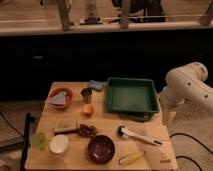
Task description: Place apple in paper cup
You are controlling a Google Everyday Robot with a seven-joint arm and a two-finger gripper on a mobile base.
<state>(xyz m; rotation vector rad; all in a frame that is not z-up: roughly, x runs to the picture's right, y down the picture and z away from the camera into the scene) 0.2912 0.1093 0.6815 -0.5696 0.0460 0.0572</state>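
Observation:
A small round orange-red fruit, which looks like the apple, sits on the wooden table left of centre, just in front of a metal cup. A white paper cup stands upright near the front left corner, apart from the fruit. My white arm comes in from the right. The gripper hangs down at the table's right edge, beside the green tray, far from both fruit and cup. It holds nothing that I can see.
A green tray fills the back right. An orange bowl with a cloth, a blue sponge, a dark bowl, a white-handled brush, a banana, a brown cluster and a pale green object also lie on the table.

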